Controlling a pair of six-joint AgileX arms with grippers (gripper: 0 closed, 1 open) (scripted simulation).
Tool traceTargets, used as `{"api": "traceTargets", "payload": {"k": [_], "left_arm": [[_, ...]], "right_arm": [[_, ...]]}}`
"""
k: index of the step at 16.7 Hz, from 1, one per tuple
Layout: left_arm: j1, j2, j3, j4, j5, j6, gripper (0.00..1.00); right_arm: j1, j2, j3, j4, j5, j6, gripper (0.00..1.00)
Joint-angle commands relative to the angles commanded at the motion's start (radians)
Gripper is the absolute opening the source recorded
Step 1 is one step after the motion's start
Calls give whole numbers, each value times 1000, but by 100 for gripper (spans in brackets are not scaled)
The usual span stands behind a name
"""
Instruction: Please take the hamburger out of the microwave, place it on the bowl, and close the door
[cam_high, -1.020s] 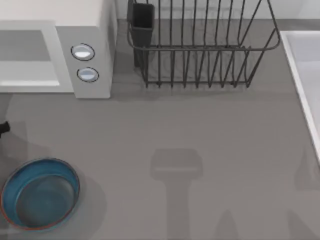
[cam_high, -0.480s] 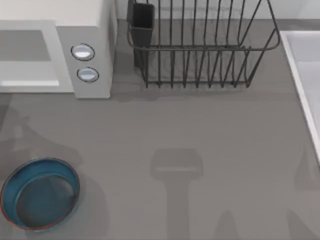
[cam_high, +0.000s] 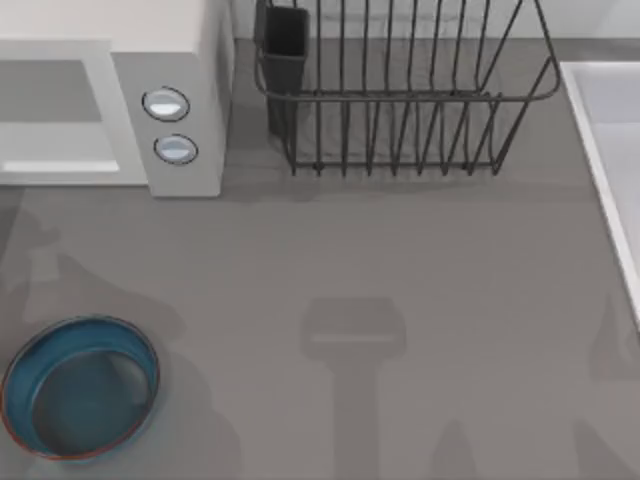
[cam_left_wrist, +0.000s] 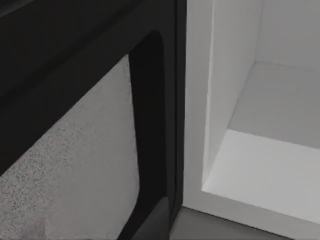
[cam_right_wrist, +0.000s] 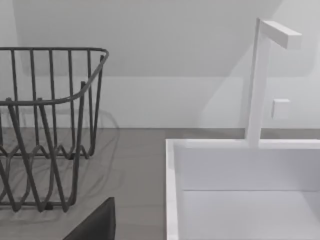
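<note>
Top view, from the left: the microwave (cam_high: 165, 110) sits at the far left of the table (cam_high: 400, 280), its two knobs (cam_high: 166, 104) facing near, its window panel running off the left edge. The bowl (cam_high: 80, 385) lies at the near left, well apart from the microwave, with nothing in it. Right of the microwave, at the far middle, stands the rack (cam_high: 400, 95), a dark cup (cam_high: 285, 45) at its left end. The sink (cam_high: 605, 140) takes the far right edge.

My left wrist view adds what the overhead camera cannot see: the door (cam_left_wrist: 95, 150) swung open, its dark frame and speckled window close by, and beside it the white cavity (cam_left_wrist: 260, 150) of the microwave, whose visible floor and walls are bare. I cannot see the hamburger in that part of the cavity or anywhere else.

My right wrist view looks across the rack's right end (cam_right_wrist: 50, 125) to the sink (cam_right_wrist: 240, 190) and its white tap (cam_right_wrist: 265, 75), with a dark corner of something at the near edge.

I cannot tell how far either of my grippers is open, or whether either holds anything.
</note>
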Motion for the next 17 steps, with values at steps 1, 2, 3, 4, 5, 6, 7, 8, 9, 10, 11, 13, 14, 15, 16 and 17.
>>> {"api": "traceTargets", "payload": {"k": [1,2,3,4,5,6,7,8,9,10,11,13,14,15,16,17], "left_arm": [[0,0,0,0,0,0,0],[-4,2,8,-10,-2,-10,0],[-12,5,23,-29,-6,-29,0],[-24,11,45,-59,-11,-59,0],[-39,19,74,-99,-19,-99,0],[-59,29,109,-149,-29,-150,0],[-82,42,149,-210,-41,-211,0],[-108,57,194,-282,-56,-284,0],[-138,74,243,-363,-73,-367,0],[-170,93,295,-452,-92,-459,0],[-205,114,349,-549,-112,-561,0],[-280,160,460,-759,-158,-787,0],[-321,185,515,-873,-183,-911,0],[-362,212,569,-990,-209,-1040,0],[-403,239,621,-1110,-235,-1173,0],[-446,268,671,-1231,-261,-1309,0]], "right_arm": [[0,0,0,0,0,0,100],[0,0,0,0,0,0,100],[0,0,0,0,0,0,100],[0,0,0,0,0,0,100],[0,0,0,0,0,0,100],[0,0,0,0,0,0,100],[0,0,0,0,0,0,100],[0,0,0,0,0,0,100],[0,0,0,0,0,0,100],[0,0,0,0,0,0,100],[0,0,0,0,0,0,100],[0,0,0,0,0,0,100],[0,0,0,0,0,0,100],[0,0,0,0,0,0,100],[0,0,0,0,0,0,100],[0,0,0,0,0,0,100]]}}
